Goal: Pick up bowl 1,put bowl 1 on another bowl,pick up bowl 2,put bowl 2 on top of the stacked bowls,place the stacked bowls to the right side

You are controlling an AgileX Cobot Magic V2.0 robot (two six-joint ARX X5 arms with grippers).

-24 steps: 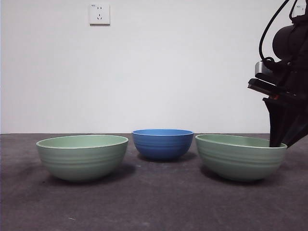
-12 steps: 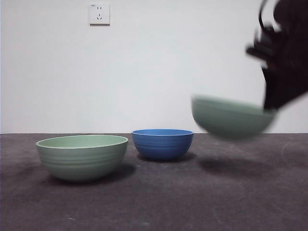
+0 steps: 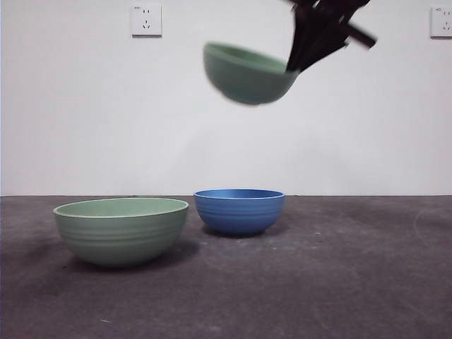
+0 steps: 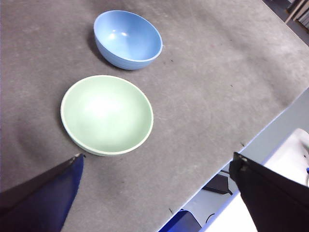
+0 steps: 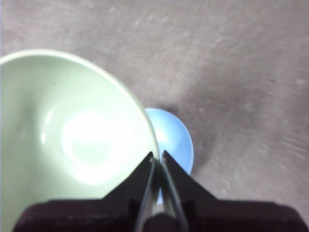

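My right gripper (image 3: 293,65) (image 5: 158,158) is shut on the rim of a pale green bowl (image 3: 247,73) (image 5: 67,135), holding it tilted high in the air above the blue ridged bowl (image 3: 239,210) (image 5: 175,140). That blue bowl (image 4: 127,38) stands on the dark table at the middle. A second pale green bowl (image 3: 121,229) (image 4: 106,114) rests on the table to its left. High above the table, my left gripper (image 4: 159,164) is open, away from both bowls, with nothing between its jaws.
The dark grey table (image 3: 339,282) carries only the two resting bowls. Its edge (image 4: 251,140) shows in the left wrist view, with floor clutter beyond. A white wall with sockets (image 3: 146,20) stands behind.
The right gripper has carried the green bowl from the table's right side up and to the left, to a spot over the blue bowl. The other two bowls have not moved.
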